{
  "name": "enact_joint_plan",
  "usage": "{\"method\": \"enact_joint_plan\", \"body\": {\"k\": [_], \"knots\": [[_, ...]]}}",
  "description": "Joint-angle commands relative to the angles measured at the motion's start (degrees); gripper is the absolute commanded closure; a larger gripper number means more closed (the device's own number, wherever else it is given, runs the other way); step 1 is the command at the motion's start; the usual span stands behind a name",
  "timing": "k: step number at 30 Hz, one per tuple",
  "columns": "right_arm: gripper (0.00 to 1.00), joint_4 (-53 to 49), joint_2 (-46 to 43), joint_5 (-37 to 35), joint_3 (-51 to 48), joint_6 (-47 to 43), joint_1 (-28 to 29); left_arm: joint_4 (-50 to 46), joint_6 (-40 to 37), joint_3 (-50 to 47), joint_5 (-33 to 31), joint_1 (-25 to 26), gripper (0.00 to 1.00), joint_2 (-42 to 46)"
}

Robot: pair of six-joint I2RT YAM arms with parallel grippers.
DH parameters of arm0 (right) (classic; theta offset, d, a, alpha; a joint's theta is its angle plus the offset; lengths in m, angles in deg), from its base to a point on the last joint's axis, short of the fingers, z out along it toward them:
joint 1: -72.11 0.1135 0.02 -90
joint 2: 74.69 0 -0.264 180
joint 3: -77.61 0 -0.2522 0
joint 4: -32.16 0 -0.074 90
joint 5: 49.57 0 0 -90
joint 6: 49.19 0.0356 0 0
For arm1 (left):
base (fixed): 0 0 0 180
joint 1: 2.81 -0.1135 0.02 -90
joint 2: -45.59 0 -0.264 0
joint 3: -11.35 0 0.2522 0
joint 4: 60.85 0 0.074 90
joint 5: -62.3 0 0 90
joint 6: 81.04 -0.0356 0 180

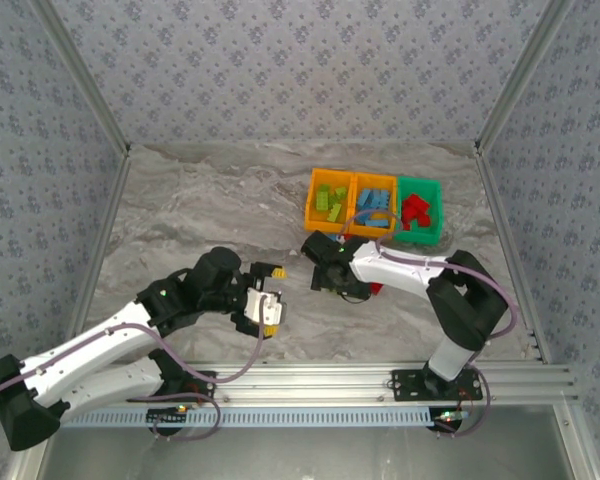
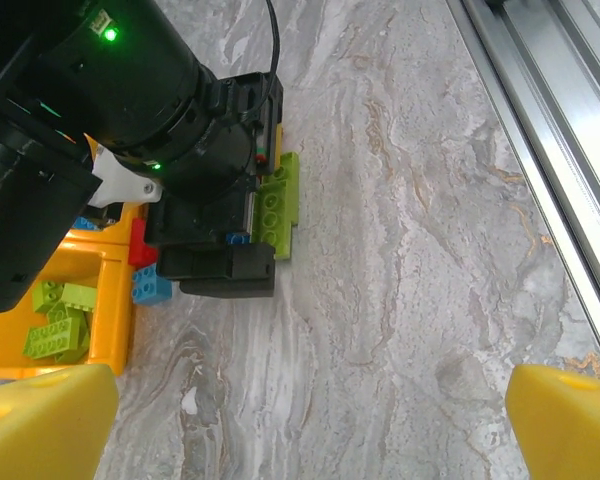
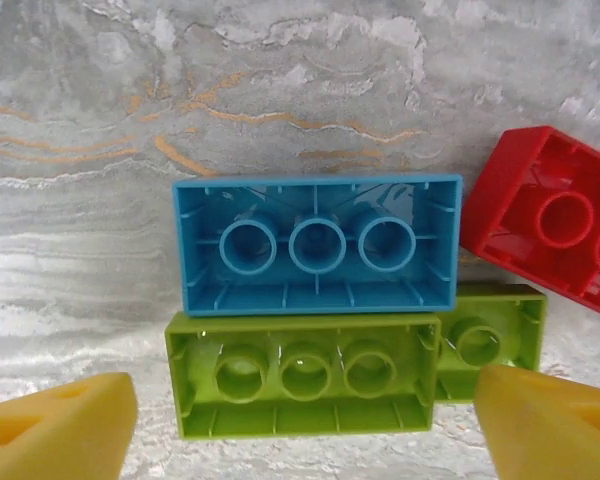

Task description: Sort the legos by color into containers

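1. From above, the left end effector hangs over the grey marbled table, its yellow fingers spread with nothing between them.
2. The right end effector sits low over the table. Just beyond it three open plastic bins stand touching in a row:
   - the first orange bin holds lime green bricks;
   - the second orange bin holds light blue bricks;
   - the green bin holds red bricks.
3. In the left wrist view, the left end effector's yellow fingertips are wide apart, with bare table between them. Ahead, the right end effector stands on the table beside a lime green brick. A red brick and a light blue brick lie next to the first orange bin.
4. In the right wrist view, the right end effector's fingertips are spread. A long lime green brick lies hollow side up between them, with no contact visible.
5. Beyond it, touching, lies an upturned blue brick. To the right are a shorter lime brick and an upturned red brick.
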Motion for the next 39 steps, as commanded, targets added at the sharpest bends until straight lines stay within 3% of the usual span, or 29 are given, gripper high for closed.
{"method": "enact_joint_plan", "body": {"k": [1,7,11,15,21,26,34,39], "knots": [[0.17,0.8,2.0,-0.8,1.0,1.4,-0.2,-0.5,-1.5,-0.7,2.3,-0.4,0.01,1.1],[0.27,1.0,3.4,-1.7,0.6,2.5,0.1,-0.2,-1.6,-1.4,3.1,-1.0,0.01,1.1],[0.41,-1.3,1.1,-4.5,0.7,3.0,0.7,0.0,-1.8,-1.9,3.4,-1.5,0.01,1.0],[0.44,-4.1,-4.6,-8.0,1.0,3.2,2.1,0.3,-1.9,-2.4,3.7,-1.9,0.01,0.9],[0.45,-5.5,-13.4,-7.3,1.8,1.4,2.1,0.6,-1.9,-2.4,4.2,-2.1,0.01,0.7],[0.49,-1.4,-18.4,-9.7,5.3,-6.4,-3.4,2.2,-0.8,-2.5,6.4,-2.9,0.01,0.7],[0.47,9.5,-0.3,2.3,21.3,-15.9,-16.8,5.2,-0.1,-3.9,8.3,-5.9,0.01,2.4],[0.43,6.9,15.0,6.4,37.7,-16.7,-20.4,5.2,0.1,-3.8,8.4,-8.1,0.01,2.1]]}}
